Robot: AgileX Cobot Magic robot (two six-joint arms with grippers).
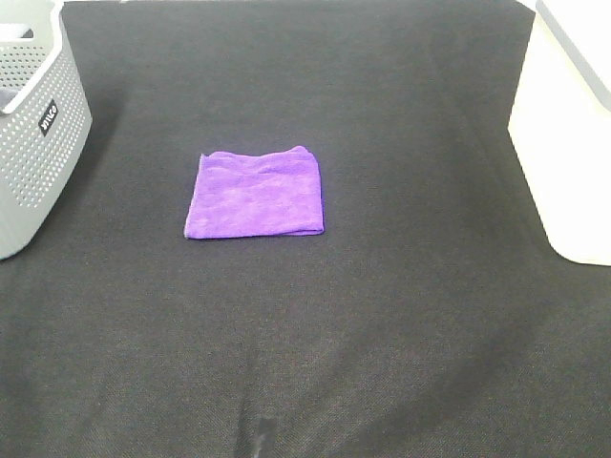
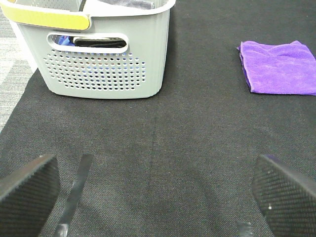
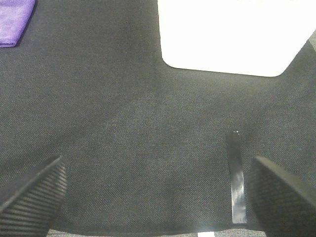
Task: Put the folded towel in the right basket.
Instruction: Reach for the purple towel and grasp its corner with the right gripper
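A folded purple towel (image 1: 255, 194) lies flat on the black mat near the middle. It also shows in the left wrist view (image 2: 279, 67) and at a corner of the right wrist view (image 3: 14, 19). The white right basket (image 1: 566, 134) stands at the right edge; its wall shows in the right wrist view (image 3: 232, 34). Neither gripper shows in the exterior high view. My left gripper (image 2: 155, 192) is open and empty above bare mat, well short of the towel. My right gripper (image 3: 155, 195) is open and empty above bare mat, near the white basket.
A grey perforated basket (image 1: 33, 124) stands at the left edge, holding dark items; it shows in the left wrist view (image 2: 98, 54) with a yellow handle (image 2: 47, 19). The black mat (image 1: 305, 334) covers the table.
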